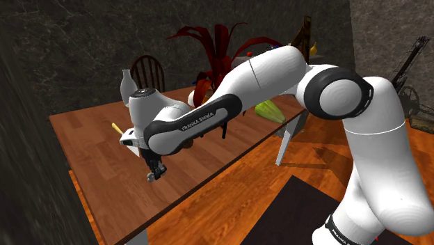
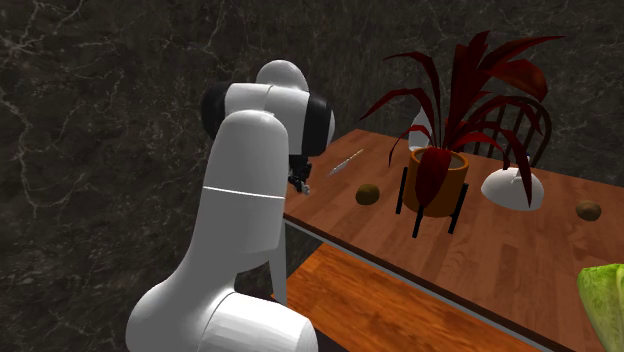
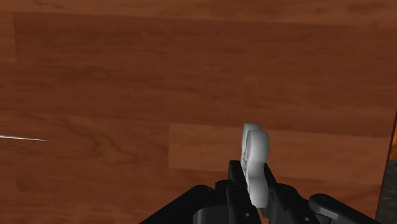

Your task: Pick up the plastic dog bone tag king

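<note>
Brown wood-plank table is carrying the work, with dark marbled walls behind it. The all-black two-finger gripper is clenching the white bone-shaped tag between its 2 fingers. The tag's long axis is running out along the fingers and past their tips. In the shoulder view the gripper is hanging near the table edge nearest the stand, apparently clear of the wood. The coming move is judged a straight lift. 1 thin silver rod and 2 brown round objects are lying well apart from it, obstructing nothing.
</note>
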`<action>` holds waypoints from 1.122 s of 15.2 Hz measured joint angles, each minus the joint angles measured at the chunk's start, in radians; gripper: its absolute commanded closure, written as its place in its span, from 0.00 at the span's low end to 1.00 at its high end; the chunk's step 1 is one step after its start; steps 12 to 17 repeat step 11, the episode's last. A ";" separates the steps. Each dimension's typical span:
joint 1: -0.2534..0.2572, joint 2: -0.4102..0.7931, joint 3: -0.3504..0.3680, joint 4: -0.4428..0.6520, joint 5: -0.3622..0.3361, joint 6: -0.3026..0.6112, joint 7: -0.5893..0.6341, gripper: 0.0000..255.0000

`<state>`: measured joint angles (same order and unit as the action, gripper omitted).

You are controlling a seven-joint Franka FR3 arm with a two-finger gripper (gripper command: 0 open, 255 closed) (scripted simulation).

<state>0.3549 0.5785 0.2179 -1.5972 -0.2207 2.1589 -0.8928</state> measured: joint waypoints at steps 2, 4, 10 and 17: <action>-0.001 -0.015 0.003 0.007 0.005 -0.022 -0.004 1.00; -0.002 -0.027 0.005 0.015 0.008 -0.041 -0.007 1.00; -0.004 -0.057 0.011 0.052 0.020 -0.107 -0.018 1.00; -0.005 -0.059 0.011 0.056 0.021 -0.113 -0.019 1.00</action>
